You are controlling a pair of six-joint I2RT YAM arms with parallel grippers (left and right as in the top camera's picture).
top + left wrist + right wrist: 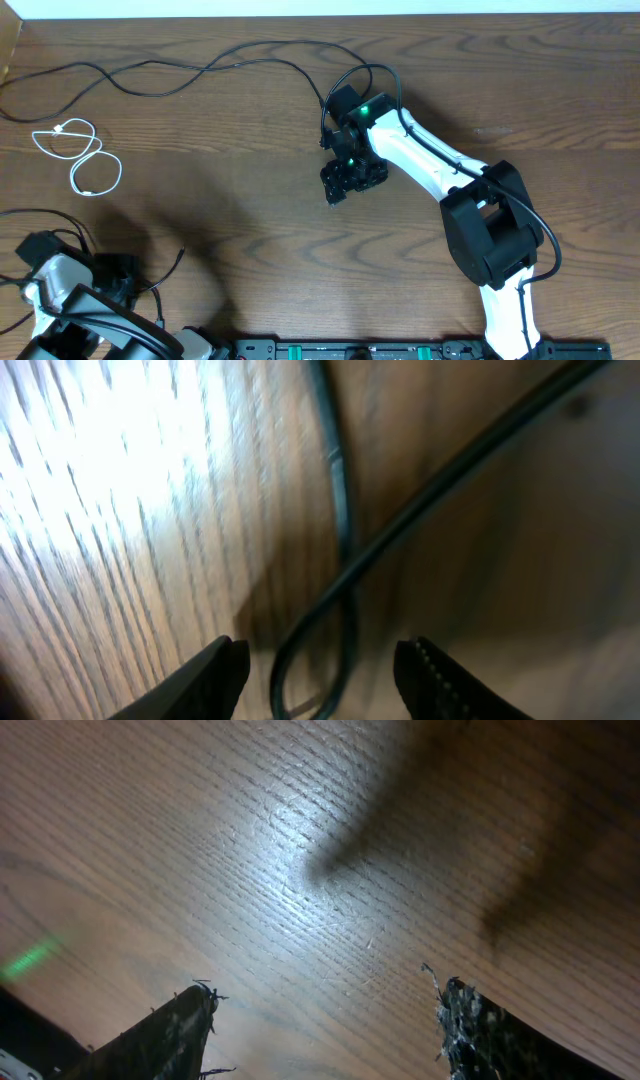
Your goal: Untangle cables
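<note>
Left hand [322,660] astride black cable [342,490]

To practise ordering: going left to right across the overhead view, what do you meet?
White cable → right arm's open jaws → its white forearm → its black elbow.

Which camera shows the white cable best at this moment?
Overhead. There the white cable shows whole, lying in loose loops at the left of the table. The left wrist view shows only black cable on the wood. The right wrist view shows only bare table. Neither wrist view catches the white cable.
</note>
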